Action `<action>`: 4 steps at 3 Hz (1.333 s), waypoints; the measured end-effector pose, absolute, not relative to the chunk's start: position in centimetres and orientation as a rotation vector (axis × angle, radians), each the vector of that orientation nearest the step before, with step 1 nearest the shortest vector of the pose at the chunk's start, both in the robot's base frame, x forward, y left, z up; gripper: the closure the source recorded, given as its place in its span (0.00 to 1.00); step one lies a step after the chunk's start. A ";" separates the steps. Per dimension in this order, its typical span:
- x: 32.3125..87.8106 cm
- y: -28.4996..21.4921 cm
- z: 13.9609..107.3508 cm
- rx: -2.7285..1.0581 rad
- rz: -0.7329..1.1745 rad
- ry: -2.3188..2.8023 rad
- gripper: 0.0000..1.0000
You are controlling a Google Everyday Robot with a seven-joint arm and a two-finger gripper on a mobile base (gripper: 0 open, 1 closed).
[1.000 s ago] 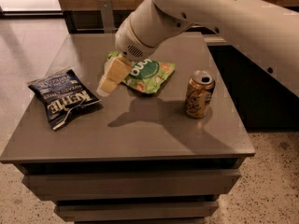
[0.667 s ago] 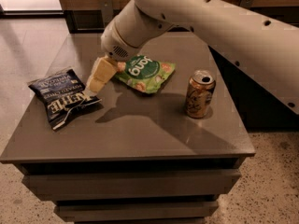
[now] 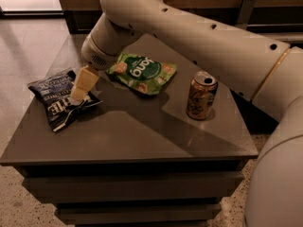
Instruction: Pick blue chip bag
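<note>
The gripper (image 3: 78,94) hangs low over the left side of the counter (image 3: 137,141). Its cream-coloured end slants down and to the left, and its tip is over the right part of the blue chip bag (image 3: 53,104). From this angle it shows as one pale block, so I cannot tell whether it is open or closed, or whether it touches the bag or only hovers just above it.

The blue chip bag lies flat and crinkled near the counter's left edge, dark navy with white lettering on its face. Its right edge, just under the gripper's tip, looks rumpled.

The green snack bag (image 3: 141,72) lies flat further back, toward the middle of the counter. It is near the gripper and to its right, and apart from the blue bag. The arm (image 3: 189,27), thick and cream-coloured, comes in from the lower right and bends down at the wrist just behind the green bag's left end.

A brown drink can (image 3: 201,96) stands upright on the right side of the counter, well apart from both bags. The arm's shadow falls across the dark counter top between the bags and the can.
</note>
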State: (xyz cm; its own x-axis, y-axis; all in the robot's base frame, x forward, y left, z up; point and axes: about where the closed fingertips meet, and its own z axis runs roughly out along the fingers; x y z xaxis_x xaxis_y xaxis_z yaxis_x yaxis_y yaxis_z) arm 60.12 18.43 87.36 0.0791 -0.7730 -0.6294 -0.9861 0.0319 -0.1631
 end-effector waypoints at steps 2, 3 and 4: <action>58.7 21.9 84.2 -1.810 0.516 1.808 0.00; 57.8 23.4 82.7 -1.824 0.556 1.827 0.18; 57.3 24.2 81.8 -1.827 0.575 1.842 0.41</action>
State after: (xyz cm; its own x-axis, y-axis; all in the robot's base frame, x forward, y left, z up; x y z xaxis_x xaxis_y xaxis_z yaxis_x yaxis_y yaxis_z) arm 57.30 24.15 81.82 0.0059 -0.7978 -0.6028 -0.9991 0.0208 -0.0372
